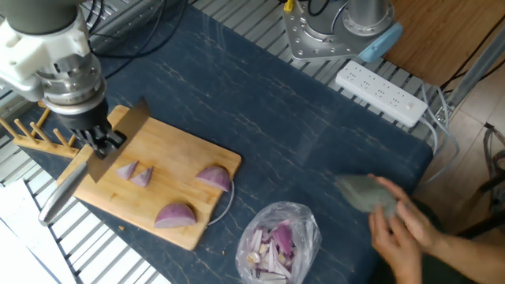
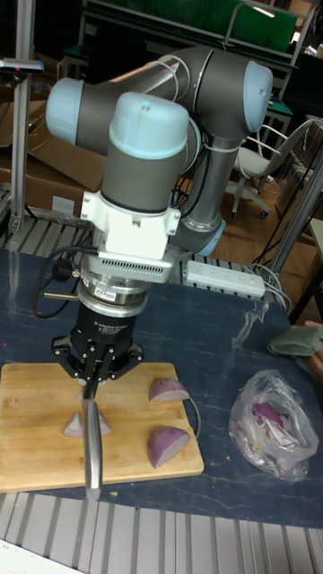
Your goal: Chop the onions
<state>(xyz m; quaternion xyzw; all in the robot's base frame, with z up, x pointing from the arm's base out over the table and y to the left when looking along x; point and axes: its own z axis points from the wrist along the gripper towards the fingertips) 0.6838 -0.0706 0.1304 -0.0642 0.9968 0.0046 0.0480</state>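
Pincer: the black two-finger pincer [image 2: 91,384] points straight down, clamped on a steel-handled knife [image 1: 85,170].
Arm: grey-and-blue UR5 arm [image 2: 157,134] stands upright over the left end of the pale bamboo cutting board [image 1: 181,162].
Knife: blade slanted over the board, handle jutting past its edge.
Onions: purple red onion wedges [image 1: 175,214] lie on the board — two small slivers just beside the blade, two bigger wedges farther right.
Writing: small label on the wrist, unreadable.
Tabletop: dark blue tabletop [image 1: 260,118] carries a clear plastic bag of onion scraps [image 1: 274,243] near the board.

My table [image 1: 260,118] wears a dark blue mat; directly on it lie the bamboo cutting board [image 1: 170,146], a clear bag of onion scraps [image 1: 276,241] and a wooden rack; a white power strip [image 1: 381,93] lies on the metal grating beyond the far edge.
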